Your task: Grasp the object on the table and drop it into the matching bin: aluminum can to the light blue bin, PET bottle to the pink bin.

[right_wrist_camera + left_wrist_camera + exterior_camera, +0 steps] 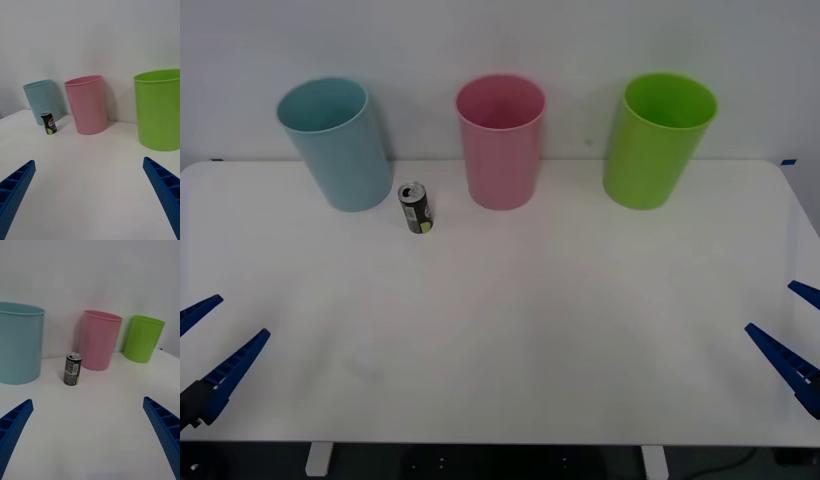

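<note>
The left gripper (208,345) waits low at the near left edge of the table (580,330), fingers spread wide and holding nothing; the right gripper (792,330) sits the same way at the near right edge, also wide open and empty. The can (415,208) stands far across the table toward the back, on the left half, in the gap between the blue bin (335,145) and the pink bin (501,140), nearer the blue one and slightly in front of both. From the left gripper it lies ahead and a little inward; from the right gripper it lies well across the table, past the pink bin's line. So the left arm is plainly the nearer one, and its wrist view has the can (72,369) almost centred between the open fingers (15,420), which suggests a fairly straight reach. The can is upright, long axis vertical, silver top up, so a side grasp around its body looks apt. The blue bin just beside it leaves little room on that side, and a green bin (658,140) stands well apart on the right.
</note>
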